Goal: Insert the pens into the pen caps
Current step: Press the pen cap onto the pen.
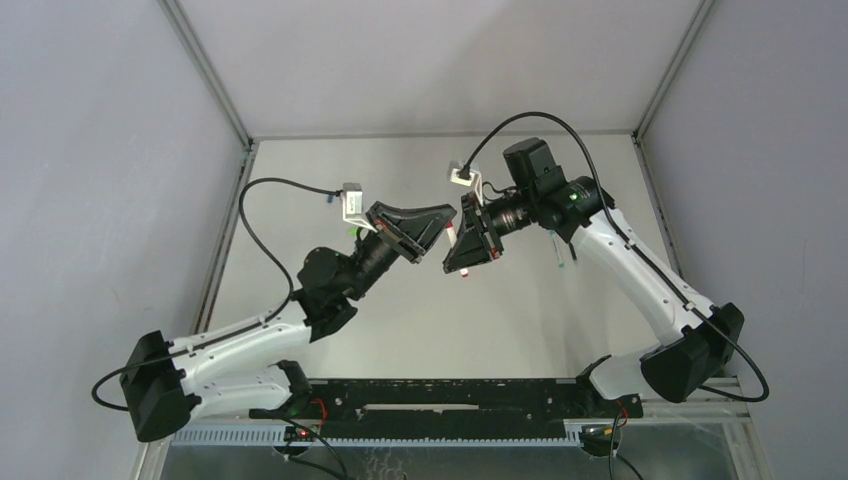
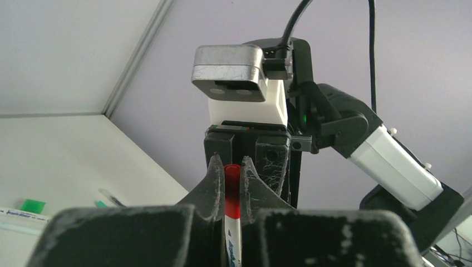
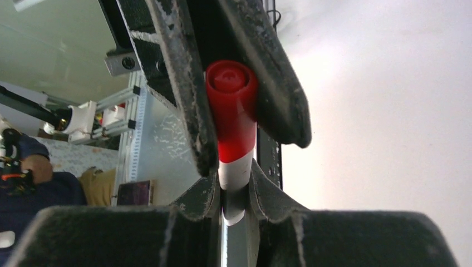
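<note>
Left end effector (image 1: 436, 218), right end effector (image 1: 464, 242) meeting mid-air above grey table (image 1: 420, 320), red-tipped pen (image 1: 452, 234) between them

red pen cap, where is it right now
The short red plastic pen cap is up in the air over the table, on a thin white pen, where the left tool and right tool meet.

My pen (image 2: 232, 239) has a white barrel with blue print and a glossy bright red cap (image 3: 232, 105). My left fingers (image 2: 211, 189) are black, scuffed with pale grey. A green cap (image 2: 33, 206) lies on the off-white table (image 1: 430, 320). The walls (image 1: 100, 150) are plain lilac-grey.
</note>
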You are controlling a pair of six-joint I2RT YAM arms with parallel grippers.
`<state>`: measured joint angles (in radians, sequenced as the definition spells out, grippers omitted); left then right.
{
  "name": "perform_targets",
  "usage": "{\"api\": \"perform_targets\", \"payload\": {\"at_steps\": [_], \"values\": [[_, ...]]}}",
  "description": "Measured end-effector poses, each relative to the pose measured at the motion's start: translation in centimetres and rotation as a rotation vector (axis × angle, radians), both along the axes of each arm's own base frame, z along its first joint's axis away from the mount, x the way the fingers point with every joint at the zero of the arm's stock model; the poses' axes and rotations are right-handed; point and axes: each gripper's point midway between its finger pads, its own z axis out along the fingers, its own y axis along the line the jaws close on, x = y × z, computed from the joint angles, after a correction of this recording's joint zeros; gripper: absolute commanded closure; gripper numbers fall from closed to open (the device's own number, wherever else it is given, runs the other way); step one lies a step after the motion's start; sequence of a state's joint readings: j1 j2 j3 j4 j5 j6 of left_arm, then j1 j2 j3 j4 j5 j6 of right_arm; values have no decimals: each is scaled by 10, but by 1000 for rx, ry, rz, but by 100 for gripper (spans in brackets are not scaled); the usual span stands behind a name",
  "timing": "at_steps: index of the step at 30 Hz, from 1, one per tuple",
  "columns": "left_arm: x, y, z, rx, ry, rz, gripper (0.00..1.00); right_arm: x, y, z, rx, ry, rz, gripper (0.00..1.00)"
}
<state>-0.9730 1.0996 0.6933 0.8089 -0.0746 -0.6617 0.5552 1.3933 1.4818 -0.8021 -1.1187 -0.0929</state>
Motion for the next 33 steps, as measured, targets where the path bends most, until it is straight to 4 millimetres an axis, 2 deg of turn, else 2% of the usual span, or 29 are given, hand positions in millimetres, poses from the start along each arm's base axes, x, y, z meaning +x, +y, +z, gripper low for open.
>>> {"api": "perform_targets", "payload": {"at_steps": [5, 7, 10, 13, 17, 21, 27, 28, 30, 33], "values": [[-10, 4, 1, 1, 6, -38, 91, -5, -1, -8, -6, -83, 49, 100], [-14, 7, 7, -11, 2, -47, 80, -7, -1, -7, 3, -102, 61, 100], [-20, 13, 12, -22, 7, -69, 68, -9, -1, -2, 26, -131, 75, 100], [-37, 11, -16, 51, 58, -143, 55, 2, -3, 13, 84, -243, 56, 100], [-44, 19, -40, 113, 116, -159, 36, 6, -4, 28, 135, -347, 53, 100], [-52, 33, -56, 159, 133, -156, 26, 2, -6, 31, 155, -402, 69, 100], [-56, 60, -66, 185, 66, -99, 15, 11, -10, 15, 127, -423, 50, 100], [-55, 63, -69, 195, 56, -89, 10, 15, -12, 11, 115, -425, 38, 100], [-52, 68, -77, 222, 29, -57, 1, 24, -16, 0, 79, -429, 5, 100], [-38, 79, -90, 264, 14, 36, 0, 47, -28, -28, -32, -431, -78, 100]]}}
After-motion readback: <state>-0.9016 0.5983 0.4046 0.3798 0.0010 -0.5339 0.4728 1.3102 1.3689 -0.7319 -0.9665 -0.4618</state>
